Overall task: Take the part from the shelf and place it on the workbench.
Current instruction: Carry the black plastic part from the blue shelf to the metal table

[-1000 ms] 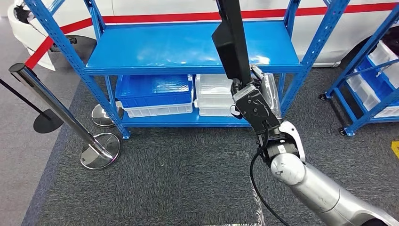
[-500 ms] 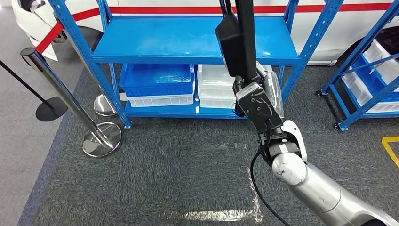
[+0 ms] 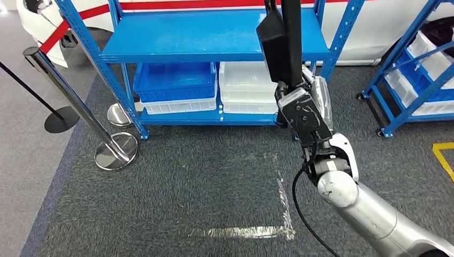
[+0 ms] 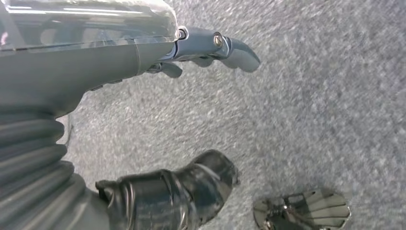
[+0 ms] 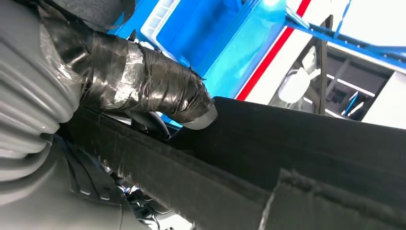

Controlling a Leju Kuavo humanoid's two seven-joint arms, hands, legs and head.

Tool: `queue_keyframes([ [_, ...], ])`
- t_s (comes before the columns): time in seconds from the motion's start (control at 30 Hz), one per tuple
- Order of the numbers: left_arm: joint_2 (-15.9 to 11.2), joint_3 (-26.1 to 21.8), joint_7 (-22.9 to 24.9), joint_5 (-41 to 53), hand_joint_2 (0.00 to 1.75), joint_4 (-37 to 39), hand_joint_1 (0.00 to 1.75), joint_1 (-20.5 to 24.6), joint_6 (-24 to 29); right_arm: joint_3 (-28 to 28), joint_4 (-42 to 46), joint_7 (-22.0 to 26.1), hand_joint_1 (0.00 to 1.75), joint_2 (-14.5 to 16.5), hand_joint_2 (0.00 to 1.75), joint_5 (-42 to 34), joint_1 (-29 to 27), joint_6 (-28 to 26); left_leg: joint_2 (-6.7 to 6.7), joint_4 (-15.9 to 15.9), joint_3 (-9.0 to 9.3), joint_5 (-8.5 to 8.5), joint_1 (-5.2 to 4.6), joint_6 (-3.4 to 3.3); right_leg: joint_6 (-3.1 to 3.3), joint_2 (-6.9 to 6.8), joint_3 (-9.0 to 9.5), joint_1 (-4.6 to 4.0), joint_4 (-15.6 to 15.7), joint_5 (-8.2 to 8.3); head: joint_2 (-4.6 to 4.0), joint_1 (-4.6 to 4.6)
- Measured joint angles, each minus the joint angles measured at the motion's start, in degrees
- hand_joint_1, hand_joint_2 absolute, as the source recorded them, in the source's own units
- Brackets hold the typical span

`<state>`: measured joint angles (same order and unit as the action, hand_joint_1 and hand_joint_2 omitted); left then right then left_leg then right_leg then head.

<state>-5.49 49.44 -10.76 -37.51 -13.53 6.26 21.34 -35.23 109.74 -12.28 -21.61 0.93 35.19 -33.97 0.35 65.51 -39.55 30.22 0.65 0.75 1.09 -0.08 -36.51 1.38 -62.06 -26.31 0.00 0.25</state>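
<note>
A: What is different from a moment ago?

B: The whole picture has slid. The camera has moved, not the things. More grey carpet shows now, and the silver tape corner (image 3: 278, 231) on the floor is higher up. The right hand (image 3: 300, 110) still holds the long black part (image 3: 281, 45) up in front of the blue shelf (image 3: 214, 37).

A: How many things can you count, going left to right?

B: Two silver posts (image 3: 69, 93) with round feet stand on the left. Next comes the blue shelf. Far right there is a second blue rack (image 3: 412, 80).

A: What is in the shelf?

B: Its top board is bare. On the bottom board sits a blue bin (image 3: 174, 83) stacked on a white bin (image 3: 179, 106). Just beside them is a pile of clear white bins (image 3: 243, 91). I cannot see anything inside them. The second rack holds white bins too.

A: What are the hands doing?

B: The right hand grips the black part, which sticks straight up. In the right wrist view the taped thumb (image 5: 153, 91) presses on the part. The left hand (image 4: 119, 52) hangs over the carpet with its fingers apart, holding nothing.
</note>
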Motion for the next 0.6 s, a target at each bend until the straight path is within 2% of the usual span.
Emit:
queue_keyframes([
  [0.03, 0.0, 0.0, 0.0, -0.1, 1.75, 0.0, 0.0, 0.0, 0.0, 0.1, 0.1, -0.1, 1.75, 0.0, 1.75, 0.2, 0.0, -0.1, 0.0, 3.2, -0.64, 2.8, 0.02, 0.14, 0.23, -0.01, -0.64, -0.07, 0.1, 0.57, 0.0, -0.05],
  [0.07, 0.0, 0.0, 0.0, -0.1, 1.75, 0.0, 0.0, 0.0, 0.0, 0.2, 0.1, -0.3, 1.75, -0.1, 1.75, 0.6, 0.0, -0.1, 0.0, 6.4, -1.0, 4.87, 0.04, 0.18, 0.38, -0.01, -1.35, -0.18, 0.0, 1.15, 0.0, -0.05],
  [0.1, 0.0, 0.0, 0.0, -0.1, 1.75, 0.0, 0.0, 0.0, 0.0, 0.3, 0.2, -0.5, 1.75, -0.1, 1.75, 1.0, 0.0, -0.2, -0.01, 8.8, -0.92, 5.76, 0.03, 0.14, 0.44, 0.0, -2.09, -0.31, 0.0, 1.74, 0.0, -0.05],
  [0.13, 0.0, 0.0, 0.0, -0.1, 1.75, 0.0, 0.0, 0.1, 0.0, 0.4, 0.2, -0.8, 1.75, -0.1, 1.75, 1.5, 0.0, -0.3, -0.03, 9.7, -0.09, 5.27, -0.01, -0.02, 0.45, 0.01, -2.83, -0.43, 0.0, 2.34, 0.0, -0.05],
  [0.17, 0.0, 0.0, 0.0, -0.2, 1.75, 0.0, 0.0, 0.1, 0.0, 0.5, 0.3, -0.9, 1.75, -0.2, 1.75, 1.9, 0.0, -0.3, -0.06, 8.9, 1.53, 3.81, -0.09, -0.29, 0.43, 0.03, -3.54, -0.54, 0.0, 2.93, 0.0, -0.04],
  [0.2, 0.0, 0.0, 0.0, -0.2, 1.75, 0.0, 0.0, 0.2, 0.0, 0.6, 0.3, -1.0, 1.75, -0.3, 1.75, 2.2, 0.0, -0.4, -0.09, 6.5, 3.95, 2.17, -0.23, -0.67, 0.39, 0.04, -4.18, -0.63, 0.0, 3.51, 0.0, -0.04],
  [0.23, 0.0, 0.0, -0.1, -0.2, 1.75, 0.0, 0.0, 0.3, 0.0, 0.7, 0.4, -1.2, 1.75, -0.4, 1.75, 2.5, 0.0, -0.4, -0.12, 2.6, 6.93, 1.55, -0.41, -1.14, 0.29, 0.03, -4.72, -0.69, 0.1, 4.13, 0.0, -0.03],
  [0.27, 0.0, 0.0, -0.1, -0.3, 1.75, 0.0, 0.0, 0.4, 0.1, 0.9, 0.6, -1.4, 1.75, -0.5, 1.75, 2.8, 0.0, -0.4, -0.18, -1.6, 9.87, 1.68, -0.63, -1.48, 0.11, -0.01, -5.07, -0.72, 0.1, 4.71, 0.0, -0.01],
  [0.3, 0.0, 0.0, -0.1, -0.3, 1.75, 0.0, 0.0, 0.5, 0.2, 1.0, 0.7, -1.6, 1.75, -0.6, 1.75, 3.0, 0.0, -0.5, -0.25, -4.9, 11.83, 2.1, -0.87, -1.67, -0.17, -0.08, -5.2, -0.64, 0.5, 5.38, 0.0, 0.01],
  [0.33, -0.1, 0.0, -0.1, -0.3, 1.75, 0.0, 0.0, 0.5, 0.2, 1.1, 0.9, -1.7, 1.75, -0.7, 1.75, 3.3, 0.0, -0.5, -0.32, -7.0, 12.87, 2.54, -1.11, -1.81, -0.52, -0.14, -5.17, -0.48, 1.0, 6.14, 0.0, -0.06],
  [0.37, -0.1, 0.0, -0.1, -0.3, 1.75, 0.0, 0.0, 0.6, 0.3, 1.3, 0.9, -1.8, 1.75, -0.7, 1.75, 3.4, 0.0, -0.6, -0.4, -7.9, 13.03, 2.19, -1.35, -1.87, -0.87, -0.19, -5.08, -0.32, 1.5, 6.9, 0.0, -0.14],
  [0.4, -0.1, 0.0, -0.1, -0.3, 1.75, 0.0, 0.0, 0.6, 0.3, 1.4, 1.0, -1.9, 1.75, -0.8, 1.75, 3.5, 0.0, -0.6, -0.36, -8.3, 12.69, 1.23, -1.25, -2.03, -1.23, -0.18, -5.1, -0.2, 2.1, 7.57, 0.0, -0.19],
  [0.43, -0.1, 0.0, -0.1, -0.3, 1.75, 0.0, 0.0, 0.7, 0.3, 1.5, 1.1, -2.0, 1.75, -0.9, 1.75, 3.5, -0.1, -0.6, -0.22, -8.9, 12.44, 0.22, -1.17, -2.26, -1.54, -0.12, -5.27, -0.19, 2.3, 7.34, 0.0, -0.24],
  [0.47, -0.1, 0.0, -0.1, -0.3, 1.75, 0.0, 0.0, 0.7, 0.3, 1.7, 1.1, -2.0, 1.75, -1.0, 1.75, 3.5, -0.1, -0.6, -0.03, -9.5, 12.02, -0.77, -1.02, -2.55, -1.77, -0.05, -5.6, -0.24, 1.6, 5.88, 0.0, -0.12],
  [0.5, -0.1, 0.0, -0.1, -0.3, 1.75, 0.0, 0.0, 0.7, 0.3, 1.8, 1.2, -2.1, 1.75, -1.1, 1.75, 3.6, -0.1, -0.7, 0.17, -10.0, 11.37, -1.88, -0.83, -2.8, -1.97, 0.01, -6.1, -0.3, -0.3, 3.15, 0.0, 0.0],
  [0.57, -0.1, 0.0, -0.1, -0.3, 1.75, 0.0, 0.0, 0.7, 0.3, 2.0, 1.2, -2.1, 1.75, -1.3, 1.75, 3.7, -0.2, -0.7, 0.36, -9.8, 9.43, -3.43, -0.9, -3.15, -2.23, 0.04, -7.05, -0.29, -7.0, -3.15, 0.0, 0.15],
  [0.6, 0.0, 0.0, -0.1, -0.3, 1.75, 0.0, 0.0, 0.7, 0.3, 2.1, 1.2, -2.2, 1.75, -1.4, 1.75, 3.8, -0.3, -0.7, 0.39, -9.5, 8.3, -4.13, -0.88, -3.13, -2.41, 0.03, -7.28, -0.25, -10.7, -4.71, 0.0, 0.15],
])
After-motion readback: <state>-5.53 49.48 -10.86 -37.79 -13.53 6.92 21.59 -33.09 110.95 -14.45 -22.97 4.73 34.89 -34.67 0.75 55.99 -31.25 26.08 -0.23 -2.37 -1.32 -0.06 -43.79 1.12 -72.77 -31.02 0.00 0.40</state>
